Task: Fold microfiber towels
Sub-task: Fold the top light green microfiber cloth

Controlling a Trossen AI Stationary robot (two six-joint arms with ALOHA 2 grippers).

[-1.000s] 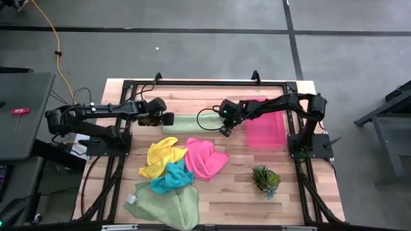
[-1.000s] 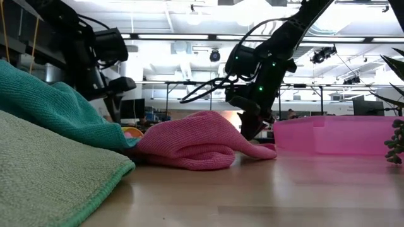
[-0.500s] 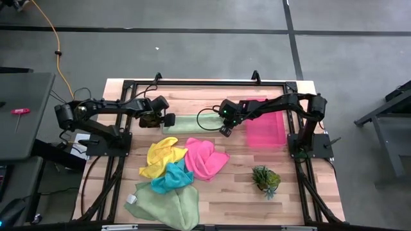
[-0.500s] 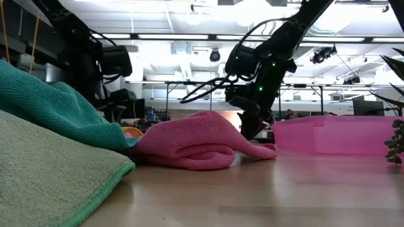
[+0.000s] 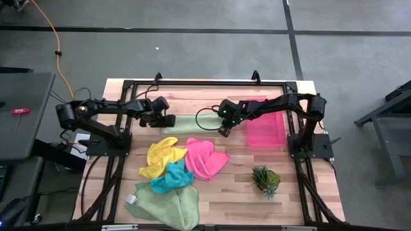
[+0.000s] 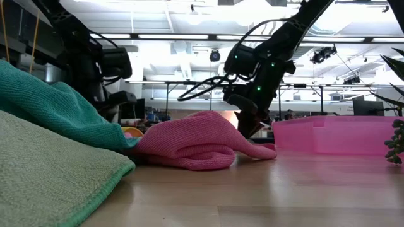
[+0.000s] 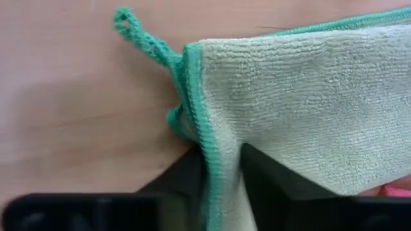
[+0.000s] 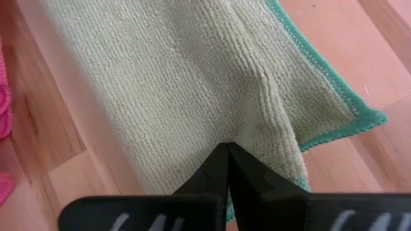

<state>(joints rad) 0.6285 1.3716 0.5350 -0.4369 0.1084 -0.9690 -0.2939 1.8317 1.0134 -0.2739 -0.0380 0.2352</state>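
Near edge of bench [image 5: 225, 199]: a pale green towel [image 5: 164, 204] lies crumpled at the front; the low view shows only its fuzzy slope filling the corner.
Teal towel [image 5: 170, 178]: bunched just behind it and touching it; in the low view it rises as a ridge over the green one.
Yellow towel [image 5: 160, 156]: beside the teal one, plain from above; in the low view only a sliver shows behind the pink.
Hot pink towel [image 5: 204, 158]: heaped mid-bench, touching yellow and teal; the low view shows it as a rounded mound.
Plant [image 5: 266, 179]: small and spiky, near my right-hand side, apart from the towels.
Second pale green towel [image 5: 189, 124]: laid flat at the far side, stretched between my two claws.
My left claw [image 7: 223, 168]: closing on that towel's teal-stitched edge by the corner with the hanging loop [image 7: 138, 32], which only my left wrist view shows.
My right claw [image 8: 228, 160]: closed tight, pinching a raised fold of the same towel near its other corner.
Pink tray [image 5: 264, 128]: beyond my right claw; the low view shows its upright wall.
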